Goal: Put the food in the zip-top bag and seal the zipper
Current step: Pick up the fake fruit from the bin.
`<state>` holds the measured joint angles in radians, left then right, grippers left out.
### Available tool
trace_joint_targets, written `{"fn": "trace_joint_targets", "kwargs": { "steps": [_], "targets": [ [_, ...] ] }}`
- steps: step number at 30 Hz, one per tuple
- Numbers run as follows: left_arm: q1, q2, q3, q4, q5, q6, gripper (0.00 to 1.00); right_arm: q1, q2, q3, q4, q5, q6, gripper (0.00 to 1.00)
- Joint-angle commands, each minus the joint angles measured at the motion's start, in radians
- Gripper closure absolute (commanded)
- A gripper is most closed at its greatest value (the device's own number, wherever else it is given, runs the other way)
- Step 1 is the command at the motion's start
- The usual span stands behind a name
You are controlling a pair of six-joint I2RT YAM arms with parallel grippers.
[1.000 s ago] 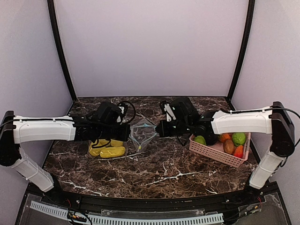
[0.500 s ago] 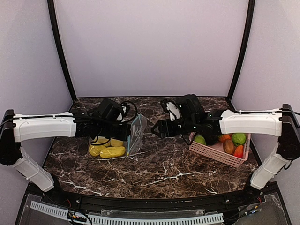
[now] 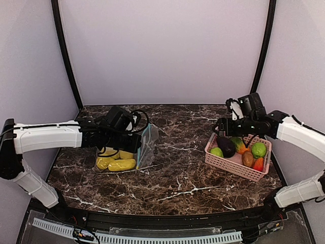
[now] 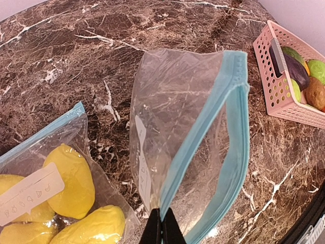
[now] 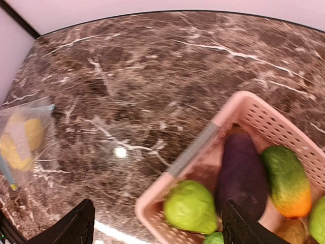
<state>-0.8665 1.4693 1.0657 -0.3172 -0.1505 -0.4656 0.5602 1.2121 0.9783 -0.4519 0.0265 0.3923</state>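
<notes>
Over the right side of the top view, the right gripper [image 5: 157, 216] hangs above the far-left corner of the pink basket [image 5: 195, 150], its fingers [image 5: 81, 223] spread wide with nothing between them. Of the food, the purple eggplant [image 5: 241, 175] lies closest under it, a little right of the gripper's centre line in the wrist view and just beside the right finger. A green fruit [image 5: 190, 207] sits against its left flank and an orange-green mango-like piece [image 5: 285, 179] against its right.

The eggplant's long axis runs up and down that frame, which is crosswise to the line joining the two fingers. My reading is that a small shift to the right and a straight descent would let the fingers close across its narrow girth. The neighbours on both sides leave little room for them.

Left of centre in the top view, the left gripper [image 4: 161, 229] is pinched together on the rim of the zip-top bag [image 4: 177, 127]. It holds the blue zipper mouth raised and parted, and the opening faces toward the basket. Nothing shows inside this bag. It stands well apart from the basket across the bare tabletop [image 3: 177, 188], so the right arm is plainly the one nearer the food.

Lower left in the left wrist view, a second bag [image 4: 68, 119] lies flat holding yellow pieces [image 4: 71, 180]. I cannot tell whether it is sealed.
</notes>
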Motion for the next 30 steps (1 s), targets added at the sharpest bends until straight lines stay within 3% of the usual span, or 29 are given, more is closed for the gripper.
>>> {"fn": "trace_joint_targets", "kwargs": {
  "steps": [1,7,12,25,30],
  "targets": [
    [0.008,-0.035,0.028,-0.049,0.029,0.009,0.99,-0.172,0.000,-0.038,-0.100,-0.070,-0.054,0.16],
    [0.053,-0.045,0.010,-0.020,0.177,-0.008,0.99,-0.361,0.091,-0.041,-0.103,-0.168,-0.146,0.18],
    [0.068,-0.058,0.004,-0.035,0.202,-0.007,0.99,-0.480,0.149,-0.032,-0.110,-0.227,-0.214,0.22],
    [0.079,-0.058,-0.005,-0.058,0.219,0.006,0.99,-0.551,0.285,-0.030,-0.104,-0.172,-0.273,0.28],
    [0.080,-0.047,-0.007,-0.046,0.227,0.001,0.99,-0.551,0.348,-0.028,-0.088,-0.177,-0.264,0.36]
  ]
}}
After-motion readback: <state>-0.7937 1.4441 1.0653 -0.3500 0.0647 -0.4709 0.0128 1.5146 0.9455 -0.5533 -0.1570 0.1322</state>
